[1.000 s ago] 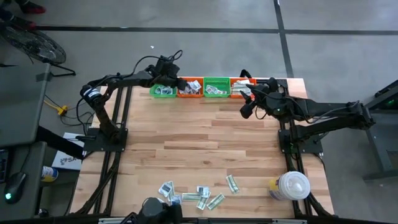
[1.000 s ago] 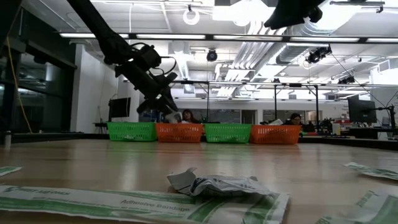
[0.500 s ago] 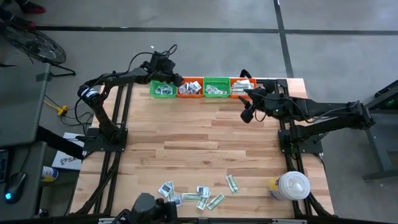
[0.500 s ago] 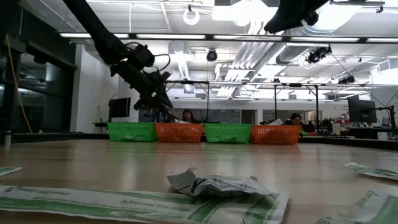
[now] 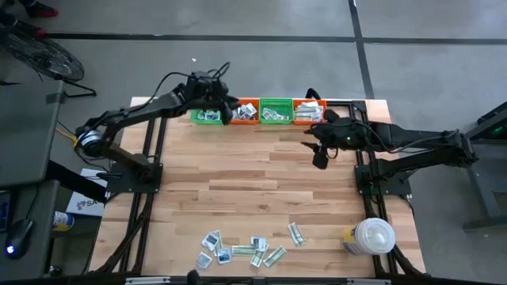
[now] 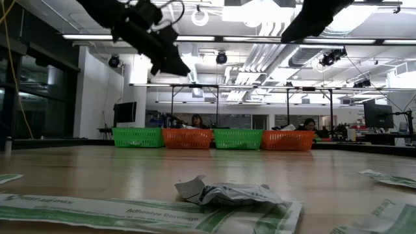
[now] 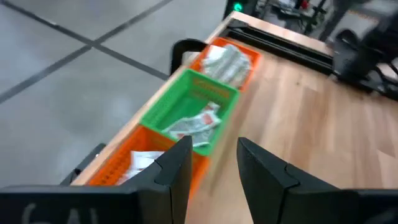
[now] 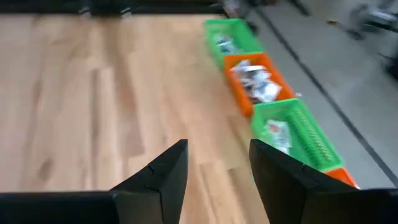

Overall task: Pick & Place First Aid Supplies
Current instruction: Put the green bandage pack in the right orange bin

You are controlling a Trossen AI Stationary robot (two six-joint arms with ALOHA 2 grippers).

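While both arms hang over the far end of the bench (image 5: 261, 182), the stock stands as follows.

Left pincer (image 5: 224, 111): above the seam between the leftmost green basket (image 5: 207, 115) and the orange basket (image 5: 242, 112) beside it; jaws parted, nothing between them in its own wrist view.

Right pincer (image 5: 320, 158): over bare wood just short of the basket row's right end; jaws likewise parted and empty.

First aid packets (image 5: 242, 249): a loose cluster at the near edge, well apart from both pincers; some overlap, and one crumpled packet (image 6: 224, 192) lies on a long bandage strip (image 6: 130, 211). More packets already fill the four baskets.

Round white container (image 5: 372, 236): near right corner, just beside the cluster.

Risks, as judged:
- Overlapping packets may come up two at a time, or a flat one may slip from the fingertips, since they lie thin against the wood.
- Both arms heading for the same cluster could crowd each other.
- A sweep near the right corner could knock the container.
- A packet dropped near a basket seam could land in the wrong one.

Not legible: the print on most packets; which type belongs in which basket; basket contents from the low view; the right pincer's fingertips from above.
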